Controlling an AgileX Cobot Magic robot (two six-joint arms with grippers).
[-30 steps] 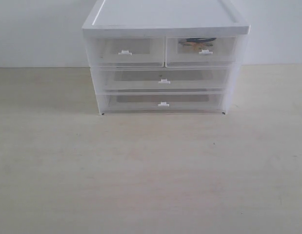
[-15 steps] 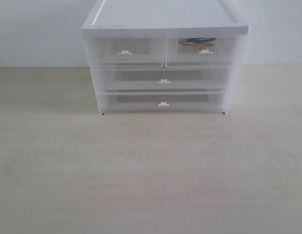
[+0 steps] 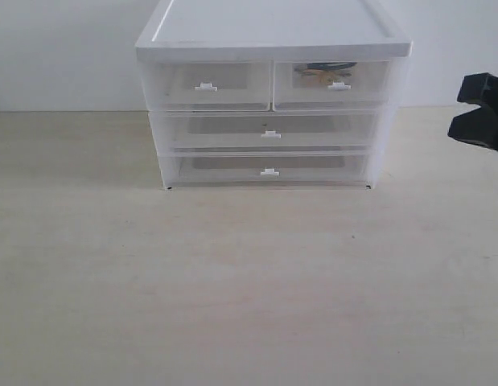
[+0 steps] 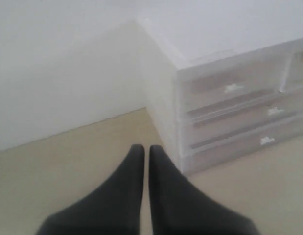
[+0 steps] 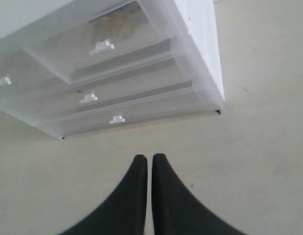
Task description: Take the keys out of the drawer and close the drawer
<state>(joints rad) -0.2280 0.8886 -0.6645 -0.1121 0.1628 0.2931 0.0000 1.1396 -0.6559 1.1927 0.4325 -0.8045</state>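
The black left gripper [image 4: 142, 148] and right gripper [image 5: 149, 158] are showing jaws pressed together, empty. The gold-ringed keys [image 5: 115, 22] are lying in the shut translucent plastic drawer [image 5: 123, 40], beyond the right jaws. If these are not opening first, they risk slipping off its small white tab [image 5: 102, 47].

Left tool [image 4: 142, 151]: black fingers pressed together, nothing between them, angled downward. Right tool [image 5: 149, 159]: fingers likewise pressed together, nothing held; it shows at the exterior view's right edge.

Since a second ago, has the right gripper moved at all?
Yes. The right gripper has come into the exterior view at its right edge, toward the drawer unit, which has stayed put. Earlier it was out of sight.
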